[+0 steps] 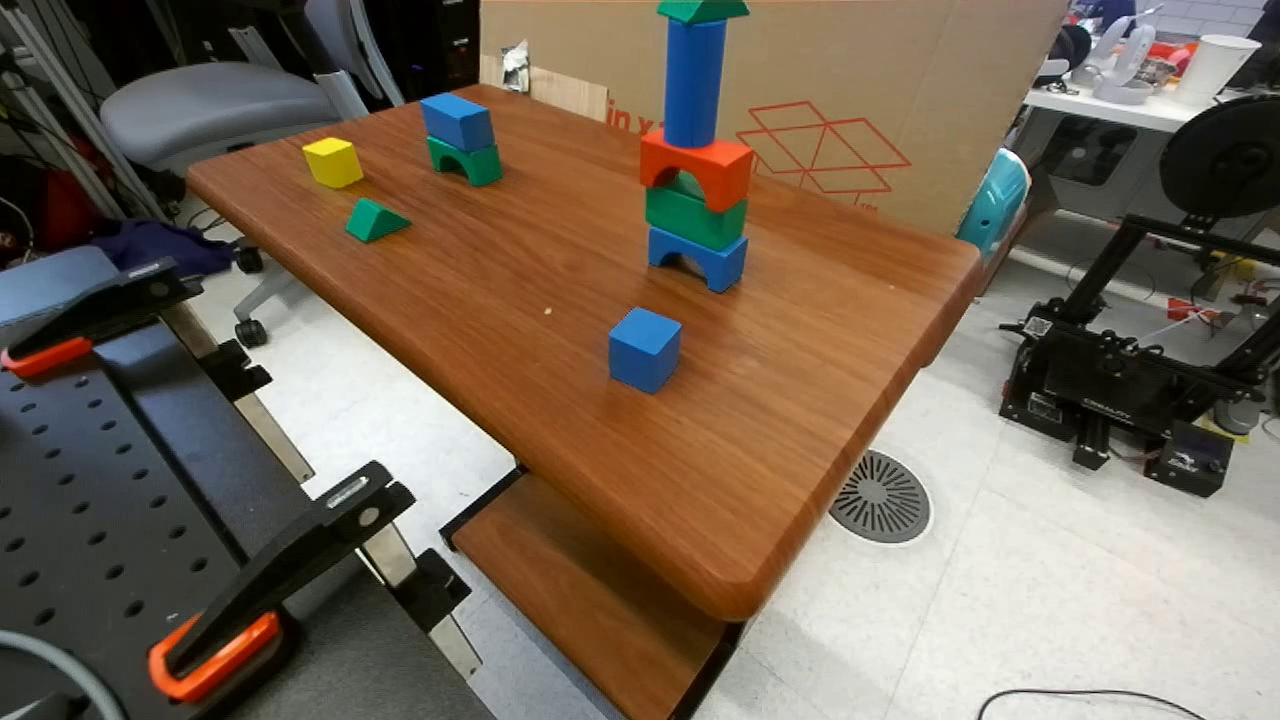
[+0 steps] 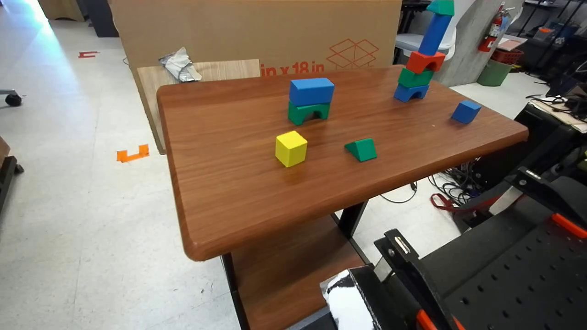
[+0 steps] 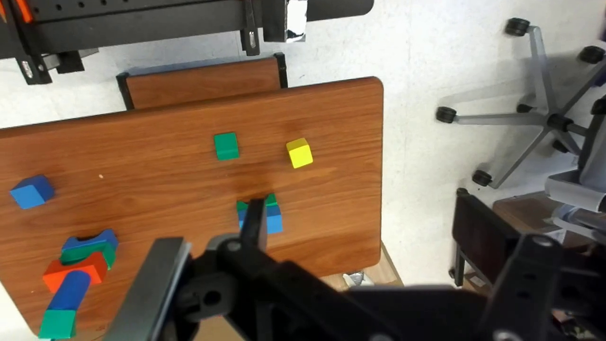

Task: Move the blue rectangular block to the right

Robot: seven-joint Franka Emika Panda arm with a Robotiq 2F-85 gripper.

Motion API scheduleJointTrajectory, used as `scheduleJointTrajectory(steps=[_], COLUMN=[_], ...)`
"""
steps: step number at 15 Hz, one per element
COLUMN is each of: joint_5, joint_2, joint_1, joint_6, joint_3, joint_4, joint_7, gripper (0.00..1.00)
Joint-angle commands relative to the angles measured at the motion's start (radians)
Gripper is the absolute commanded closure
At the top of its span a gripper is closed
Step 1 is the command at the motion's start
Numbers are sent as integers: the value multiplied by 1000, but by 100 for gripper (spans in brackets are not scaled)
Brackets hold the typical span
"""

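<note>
The blue rectangular block (image 1: 457, 122) lies on top of a green arch block (image 1: 465, 161) on the brown table. The same stack shows in an exterior view, with the blue block (image 2: 312, 91) above the green arch (image 2: 309, 112). In the wrist view the blue block (image 3: 274, 223) is partly hidden behind one gripper finger. My gripper (image 3: 360, 201) shows only in the wrist view. Its fingers are wide apart with nothing between them. It is high above the table and apart from the block. The arm and gripper are out of sight in both exterior views.
A yellow cube (image 2: 291, 149) and a green triangular block (image 2: 361, 150) lie near the stack. A tall multicoloured tower (image 1: 697, 190) and a lone blue cube (image 1: 645, 350) stand toward the far end. A cardboard box (image 2: 257, 36) borders the table's back edge (image 2: 220, 85).
</note>
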Motion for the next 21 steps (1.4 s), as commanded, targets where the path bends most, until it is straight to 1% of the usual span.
scheduleJointTrajectory(steps=[1,6,11,14,18,21], joint_5=[-68,-195,-338,-414,-411,-437], joint_2=[149,340,513,604,712,777], joint_1=[-25,-44,-55,-43,-27,-12], joint_6=[117,238,297,313,366,395], joint_3=[27,16,9,-6,-29,-52], joint_4=[26,73,153,208,264,298], joint_7=[13,25,51,82,71,82], gripper=[0,0,0,0,0,0])
